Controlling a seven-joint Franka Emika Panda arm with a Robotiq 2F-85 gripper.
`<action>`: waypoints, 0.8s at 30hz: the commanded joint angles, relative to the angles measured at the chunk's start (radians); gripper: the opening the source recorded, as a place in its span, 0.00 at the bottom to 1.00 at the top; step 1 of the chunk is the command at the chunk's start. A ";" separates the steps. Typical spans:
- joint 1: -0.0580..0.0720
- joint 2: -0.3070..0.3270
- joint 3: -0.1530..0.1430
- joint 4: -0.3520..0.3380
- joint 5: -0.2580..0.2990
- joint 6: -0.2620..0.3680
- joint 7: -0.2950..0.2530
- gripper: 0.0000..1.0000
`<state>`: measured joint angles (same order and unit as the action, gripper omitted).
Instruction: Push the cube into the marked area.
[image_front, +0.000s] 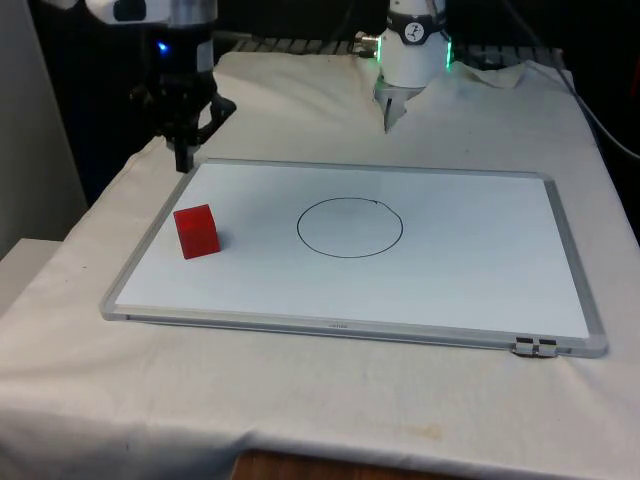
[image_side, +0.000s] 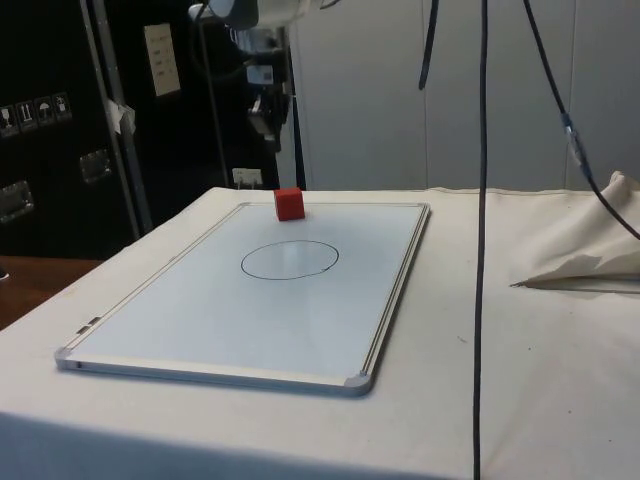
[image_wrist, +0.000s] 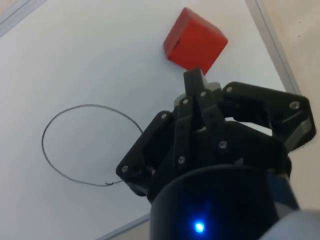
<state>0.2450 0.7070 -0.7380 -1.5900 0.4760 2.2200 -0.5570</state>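
- White cloth covers the bench (image_front: 300, 420); a whiteboard (image_front: 480, 270) with a grey frame lies flat on it.
- Marked area: a thin black circle (image_front: 350, 227) drawn near the middle of the whiteboard; nothing inside it.
- Red cube (image_front: 196, 231) sits on the whiteboard, outside the circle, toward the front view's left, near the frame on that side. Clear gap of bare board between cube and circle.
- Side view: cube (image_side: 289, 203) at the board's far edge, circle (image_side: 290, 259) nearer the camera.
- Tool (image_front: 184, 158) hangs above the whiteboard's side on the front view's left, roughly over the cube, not touching it.
- Wrist view: tool (image_wrist: 194, 82) fingers pressed together, no gap between them, gripping nothing; cube (image_wrist: 195, 40) lies just past the tips.
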 joint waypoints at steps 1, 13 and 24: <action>-0.014 0.017 0.003 0.016 0.014 0.000 -0.011 0.00; -0.034 0.119 -0.042 0.071 0.099 0.016 -0.061 0.00; -0.052 0.207 -0.065 0.085 0.195 0.074 -0.096 0.00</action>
<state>0.2040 0.9090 -0.8110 -1.5160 0.6690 2.2910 -0.6510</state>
